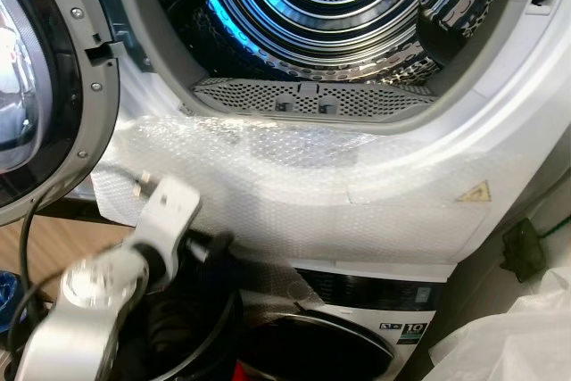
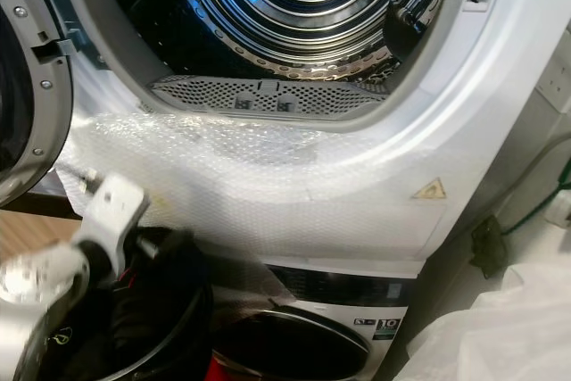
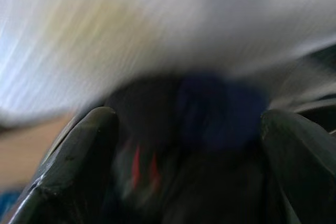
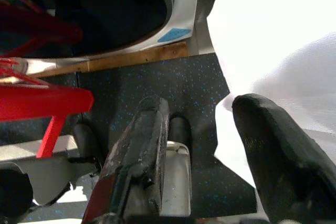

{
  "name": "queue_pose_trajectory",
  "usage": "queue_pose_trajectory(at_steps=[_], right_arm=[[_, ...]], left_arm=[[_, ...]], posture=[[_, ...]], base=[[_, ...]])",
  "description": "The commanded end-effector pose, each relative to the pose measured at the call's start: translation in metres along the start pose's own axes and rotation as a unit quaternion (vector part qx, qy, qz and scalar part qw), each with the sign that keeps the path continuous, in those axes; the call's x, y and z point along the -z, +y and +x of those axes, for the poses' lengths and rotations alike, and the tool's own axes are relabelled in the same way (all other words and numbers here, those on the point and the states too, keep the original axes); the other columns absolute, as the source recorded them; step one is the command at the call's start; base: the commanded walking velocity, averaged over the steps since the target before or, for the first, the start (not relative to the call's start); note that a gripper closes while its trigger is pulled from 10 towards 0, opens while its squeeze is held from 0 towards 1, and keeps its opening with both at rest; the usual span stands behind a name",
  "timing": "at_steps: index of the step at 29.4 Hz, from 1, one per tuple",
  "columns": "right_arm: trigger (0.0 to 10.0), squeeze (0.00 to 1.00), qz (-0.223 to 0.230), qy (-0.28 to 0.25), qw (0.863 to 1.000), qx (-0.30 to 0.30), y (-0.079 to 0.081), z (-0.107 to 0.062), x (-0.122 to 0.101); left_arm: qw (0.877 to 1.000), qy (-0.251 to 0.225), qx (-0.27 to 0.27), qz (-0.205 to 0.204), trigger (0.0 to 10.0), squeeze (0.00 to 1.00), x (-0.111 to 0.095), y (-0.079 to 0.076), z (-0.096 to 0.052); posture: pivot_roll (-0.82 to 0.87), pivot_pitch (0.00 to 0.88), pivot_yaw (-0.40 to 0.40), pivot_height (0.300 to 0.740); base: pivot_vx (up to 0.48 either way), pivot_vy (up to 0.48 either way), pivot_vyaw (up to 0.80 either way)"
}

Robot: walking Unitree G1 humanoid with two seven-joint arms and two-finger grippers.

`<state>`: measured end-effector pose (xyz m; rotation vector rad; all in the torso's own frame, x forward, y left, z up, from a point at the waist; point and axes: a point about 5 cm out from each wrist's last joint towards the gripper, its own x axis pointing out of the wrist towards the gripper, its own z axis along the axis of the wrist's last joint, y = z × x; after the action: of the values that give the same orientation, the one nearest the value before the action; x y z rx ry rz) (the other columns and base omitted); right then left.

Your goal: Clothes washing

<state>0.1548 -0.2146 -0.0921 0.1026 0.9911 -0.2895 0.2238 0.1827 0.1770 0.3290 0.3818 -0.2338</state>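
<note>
We see upper drum (image 1: 330, 6) open, door (image 1: 36, 86) swung left. Our left gripper (image 3: 184, 145) low by lower washer (image 1: 357, 327), fingers spread around dark clothes (image 3: 210, 119), grip uncertain. Right gripper (image 4: 210, 145) parted, holding nothing, over speckled floor (image 4: 157, 82).

Blurred, cropped and hidden parts

The left wrist view smears motion: dark clothes (image 3: 210, 129) between the fingers (image 3: 79, 161) cannot be told apart. The drum (image 1: 339, 6) is cut by the top edge; the left arm (image 1: 98, 301) blurs, hiding part of the basket of dark clothes
</note>
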Motion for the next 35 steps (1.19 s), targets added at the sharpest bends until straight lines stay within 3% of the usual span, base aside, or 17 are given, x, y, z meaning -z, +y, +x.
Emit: queue_pose_trajectory(at_steps=[1, 3, 5, 6, 9, 11, 14, 18, 21, 24, 25, 29, 35], right_arm=[[10.0, 0.0, 0.006, 0.003, 1.0, -0.003, 0.005, 0.0, 0.002], [10.0, 0.0, 0.006, 0.003, 1.0, -0.004, 0.005, 0.0, 0.003], [10.0, 0.0, 0.008, 0.004, 1.0, -0.005, 0.006, 0.0, 0.003], [10.0, 0.0, 0.007, 0.005, 1.0, -0.006, 0.008, 0.0, 0.003], [10.0, 0.0, 0.007, 0.005, 1.0, -0.007, 0.009, 0.0, 0.002], [10.0, 0.0, 0.007, 0.005, 1.0, -0.007, 0.01, 0.0, 0.002], [10.0, 0.0, 0.004, 0.005, 1.0, -0.011, 0.013, 0.0, 0.001], [10.0, 0.0, 0.004, 0.005, 1.0, -0.011, 0.014, 0.0, 0.001], [10.0, 0.0, 0.008, 0.004, 1.0, -0.012, 0.016, 0.001, -0.001], [10.0, 0.0, 0.01, 0.0, 1.0, -0.012, 0.017, 0.001, -0.003], [10.0, 0.0, 0.009, 0.001, 1.0, -0.012, 0.016, 0.001, -0.002], [10.0, 0.0, 0.009, 0.006, 1.0, -0.01, 0.014, 0.0, 0.001], [10.0, 0.0, 0.012, 0.003, 1.0, -0.011, 0.012, 0.0, 0.0]], left_arm=[[0.999, 0.014, -0.032, -0.014, 10.0, 0.0, 0.003, 0.003, -0.011], [0.998, 0.033, -0.042, -0.031, 10.0, 0.0, 0.01, 0.004, -0.015], [0.993, 0.063, -0.091, -0.041, 10.0, 0.0, 0.021, 0.013, -0.023], [0.987, 0.081, -0.134, -0.046, 10.0, 0.0, 0.029, 0.024, -0.032], [0.981, 0.12, -0.147, -0.046, 10.0, 0.0, 0.047, 0.037, -0.047], [0.983, 0.13, -0.113, -0.058, 10.0, 0.0, 0.056, 0.049, -0.054], [0.996, 0.085, -0.03, -0.005, 10.0, 0.0, 0.044, 0.066, -0.06], [0.996, 0.081, 0.013, -0.022, 10.0, 0.0, 0.044, 0.07, -0.064], [0.992, 0.094, 0.08, 0.032, 10.0, 0.0, 0.048, 0.077, -0.074], [0.988, 0.098, 0.116, 0.025, 10.0, 0.0, 0.052, 0.086, -0.08], [0.987, 0.103, 0.118, 0.026, 10.0, 1.0, 0.054, 0.09, -0.081], [0.985, 0.126, 0.107, 0.052, 10.0, 1.0, 0.066, 0.106, -0.081], [0.987, 0.104, 0.104, 0.058, 10.0, 1.0, 0.061, 0.113, -0.074]], posture=[[0.2, 0.0, 0.122, 0.74], [0.2, 0.0, 0.122, 0.74], [0.21, 0.0, 0.124, 0.74], [0.23, 0.0, 0.134, 0.74], [0.24, 0.0, 0.138, 0.74], [0.25, 0.0, 0.139, 0.74], [0.28, 0.0, 0.131, 0.74], [0.27, 0.0, 0.133, 0.74], [0.26, 0.0, 0.136, 0.74], [0.26, 0.0, 0.133, 0.74], [0.26, 0.0, 0.133, 0.74], [0.26, 0.0, 0.131, 0.74], [0.25, 0.0, 0.126, 0.74]], base=[[0.0, 0.0, 0.0], [0.0, 0.0, 0.0], [0.0, 0.0, 0.0], [0.0, 0.0, 0.0], [0.0, 0.0, 0.0], [0.0, 0.0, 0.0], [0.0, 0.0, 0.0], [0.0, 0.0, 0.0], [0.0, 0.0, 0.0], [0.0, 0.0, 0.0], [0.0, 0.0, 0.0], [0.0, 0.0, 0.0], [0.0, 0.0, 0.0]])
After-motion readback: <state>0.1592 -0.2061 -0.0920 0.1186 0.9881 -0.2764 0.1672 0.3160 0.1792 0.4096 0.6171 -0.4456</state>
